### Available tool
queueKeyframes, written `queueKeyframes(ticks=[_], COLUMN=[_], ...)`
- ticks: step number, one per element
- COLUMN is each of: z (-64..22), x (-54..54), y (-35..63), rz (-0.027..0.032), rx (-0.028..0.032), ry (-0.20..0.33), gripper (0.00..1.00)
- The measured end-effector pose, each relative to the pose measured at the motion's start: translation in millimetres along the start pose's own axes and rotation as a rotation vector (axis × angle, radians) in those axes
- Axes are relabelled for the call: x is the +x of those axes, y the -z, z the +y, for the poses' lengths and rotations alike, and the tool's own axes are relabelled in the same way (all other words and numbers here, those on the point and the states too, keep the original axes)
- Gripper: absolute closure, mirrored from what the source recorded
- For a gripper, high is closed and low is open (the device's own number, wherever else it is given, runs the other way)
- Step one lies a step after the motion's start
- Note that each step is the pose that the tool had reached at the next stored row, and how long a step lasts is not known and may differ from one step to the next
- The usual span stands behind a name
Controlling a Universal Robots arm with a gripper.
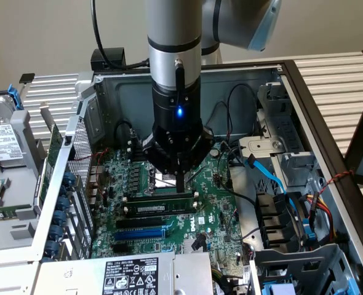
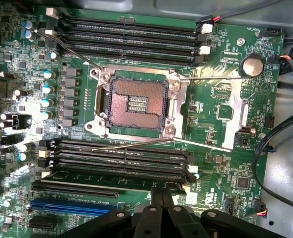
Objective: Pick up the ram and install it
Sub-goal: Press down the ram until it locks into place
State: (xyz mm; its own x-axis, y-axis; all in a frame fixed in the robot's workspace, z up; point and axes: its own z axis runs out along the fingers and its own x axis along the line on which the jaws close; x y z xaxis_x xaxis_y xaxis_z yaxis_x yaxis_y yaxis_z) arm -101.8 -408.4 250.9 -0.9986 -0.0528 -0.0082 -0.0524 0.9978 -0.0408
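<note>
Gripper (image 1: 180, 183) down inside the open computer case (image 1: 304, 92), fingers pressed together, tips just above the top edge of the ram (image 1: 161, 198) near its end on the exterior view's right. Ram stands upright in a memory slot (image 2: 121, 158) beside the empty CPU socket (image 2: 136, 102) on the motherboard (image 2: 226, 104). Judged: pick-up done, stick placed; full seating and clip latch not discernible.

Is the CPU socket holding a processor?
No. The socket lies open, its bare contact field showing, with nothing seated inside its metal frame.

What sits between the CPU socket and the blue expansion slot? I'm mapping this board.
In the wrist view, black memory slots, the lowest holding the ram, then a black slot, separate the CPU socket from the blue slot.
</note>
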Motion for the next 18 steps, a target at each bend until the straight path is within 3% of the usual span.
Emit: queueKeyframes(ticks=[2,5,11,18], z=[0.0,0.2,0.8,0.9], x=[4.8,13.9,30.2,30.8], y=[5.5,12.3,18.6,18.6], rz=[-0.0005,-0.0008,-0.0004,0.0005], rx=[-0.0103,-0.017,-0.0202,-0.0204], ry=[-0.001,-0.001,-0.001,-0.001], gripper=[0.9,0.9,0.9,0.9])
